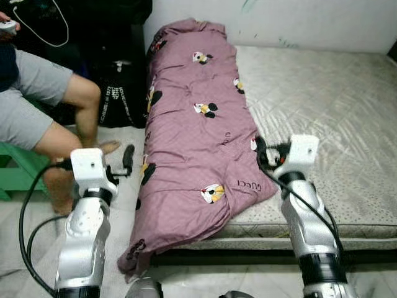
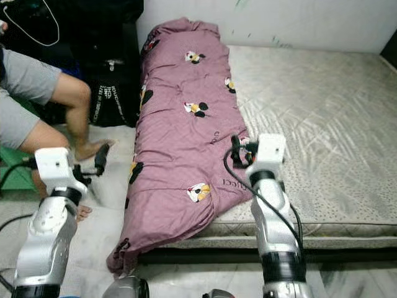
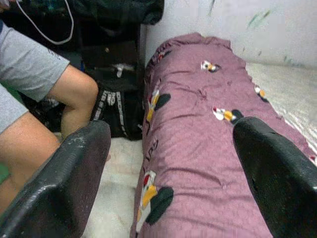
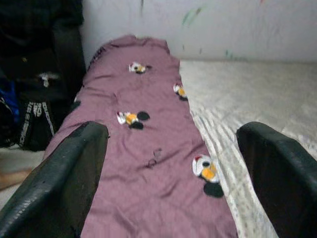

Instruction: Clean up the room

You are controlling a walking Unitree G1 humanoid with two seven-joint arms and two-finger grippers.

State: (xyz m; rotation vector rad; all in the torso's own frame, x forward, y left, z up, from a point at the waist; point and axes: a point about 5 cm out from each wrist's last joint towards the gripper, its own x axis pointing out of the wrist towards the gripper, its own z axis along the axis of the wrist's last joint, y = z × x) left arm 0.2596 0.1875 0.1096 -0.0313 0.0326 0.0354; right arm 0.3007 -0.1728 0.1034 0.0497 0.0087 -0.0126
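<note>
The purple blanket (image 1: 192, 143) lies bunched along the mattress's (image 1: 322, 118) left edge. My left gripper (image 3: 168, 163) and right gripper (image 4: 171, 168) gape apart, empty. Next I'd reach down and grasp its near corners.

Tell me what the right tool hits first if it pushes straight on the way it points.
Most likely the wall behind the bed: the right tool hovers open over the purple quilt's near end on the mattress, aimed along its length. Depth is unclear.
</note>
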